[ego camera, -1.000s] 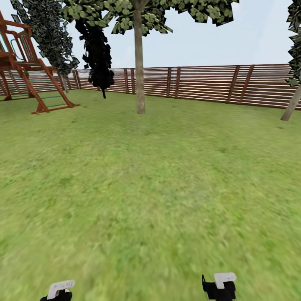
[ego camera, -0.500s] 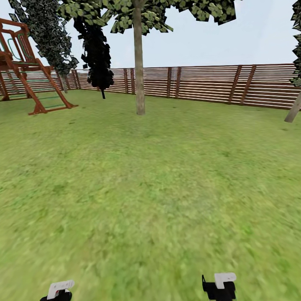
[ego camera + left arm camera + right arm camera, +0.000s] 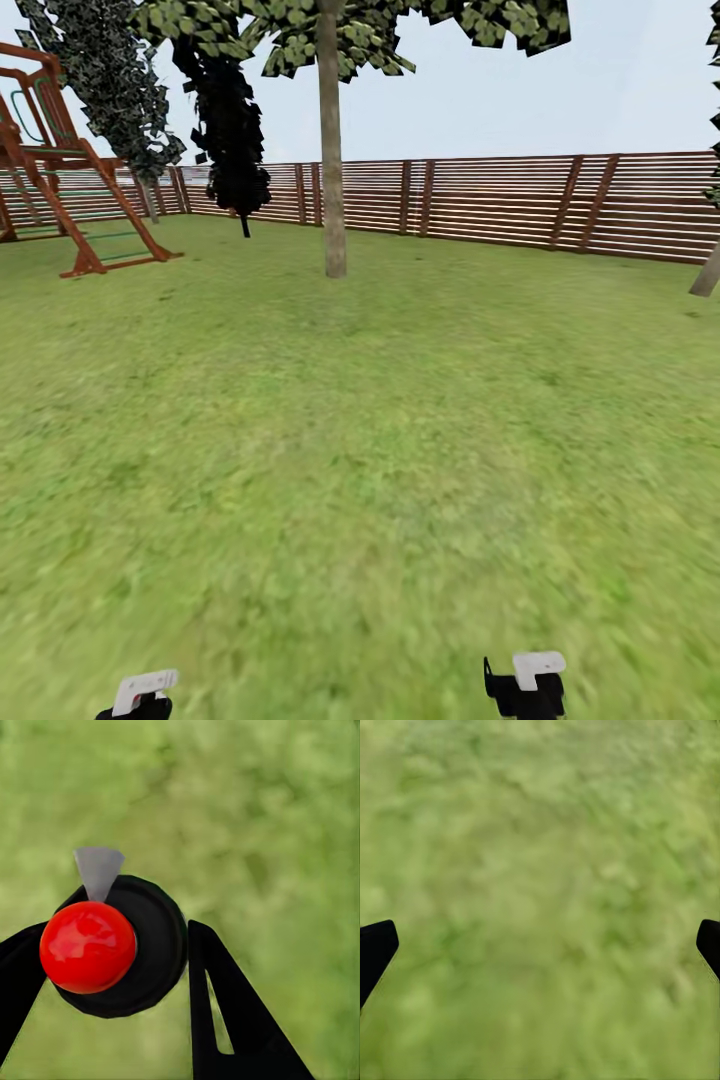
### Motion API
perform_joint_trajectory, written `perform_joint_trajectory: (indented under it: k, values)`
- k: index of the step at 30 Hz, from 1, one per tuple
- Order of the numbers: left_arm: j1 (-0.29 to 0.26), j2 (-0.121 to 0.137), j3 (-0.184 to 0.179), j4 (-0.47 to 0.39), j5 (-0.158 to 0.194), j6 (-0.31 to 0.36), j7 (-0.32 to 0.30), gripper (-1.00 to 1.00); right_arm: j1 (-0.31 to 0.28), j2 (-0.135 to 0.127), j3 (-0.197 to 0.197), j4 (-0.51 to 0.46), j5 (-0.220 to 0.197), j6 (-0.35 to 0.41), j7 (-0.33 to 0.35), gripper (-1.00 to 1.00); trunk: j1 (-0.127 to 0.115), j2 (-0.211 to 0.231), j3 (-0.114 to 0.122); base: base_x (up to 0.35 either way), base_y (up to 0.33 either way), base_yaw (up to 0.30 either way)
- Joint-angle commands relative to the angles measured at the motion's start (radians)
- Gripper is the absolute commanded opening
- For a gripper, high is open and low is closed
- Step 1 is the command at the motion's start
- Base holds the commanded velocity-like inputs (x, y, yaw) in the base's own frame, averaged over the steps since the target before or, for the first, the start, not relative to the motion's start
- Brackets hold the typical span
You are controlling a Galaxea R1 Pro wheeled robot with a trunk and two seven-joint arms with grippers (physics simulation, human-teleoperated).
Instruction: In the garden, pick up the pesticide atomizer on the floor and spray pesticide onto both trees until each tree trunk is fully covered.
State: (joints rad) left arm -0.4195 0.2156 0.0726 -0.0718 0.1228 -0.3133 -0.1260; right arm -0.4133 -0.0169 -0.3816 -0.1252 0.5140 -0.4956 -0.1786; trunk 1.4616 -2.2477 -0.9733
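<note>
While left jaws [image 3: 112, 967] clamp atomizer [image 3: 112, 945] — body hidden | second trunk [image 3: 706, 272] cropped

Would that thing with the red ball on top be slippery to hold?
Probably a bit. The atomizer looks smooth and rounded, with a glossy red ball on top, so it might twist. It sits between the left gripper fingers, likely held, and seems stiff, not floppy.

Low at the head view's bottom edge, left black gripper with white top piece [image 3: 140, 695] and right black gripper with white top piece [image 3: 525, 685], well apart, both held low and pointing down. Through the left wrist camera, two black fingers [image 3: 225, 1005] closed around a black round body with a glossy red ball-shaped cap [image 3: 88, 946]. Through the right wrist camera, black fingertips [image 3: 375, 949] spread wide at opposite edges, nothing between.
</note>
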Motion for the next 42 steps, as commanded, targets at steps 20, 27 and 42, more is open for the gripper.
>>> perform_joint_trajectory:
  k: [20, 27, 42]
  values:
    - [0.0, 0.0, 0.007, 0.001, 0.009, -0.001, -0.01, -1.0, -0.001, 0.002, -0.005, 0.001, 0.011, -0.003, -0.005, 1.0, 0.0, 0.0, -0.001, 0.34, 0.0, 0.0]
    - [0.0, 0.0, 0.007, 0.001, 0.009, -0.002, -0.01, -1.0, -0.001, 0.002, -0.005, 0.001, 0.011, -0.003, -0.005, 1.0, 0.0, 0.0, -0.001, 0.34, 0.0, 0.0]
    - [0.0, 0.0, 0.007, 0.001, 0.009, -0.001, -0.01, -1.0, -0.001, 0.002, -0.005, 0.001, 0.011, -0.003, -0.005, 1.0, 0.0, 0.0, -0.001, 0.34, 0.0, 0.0]
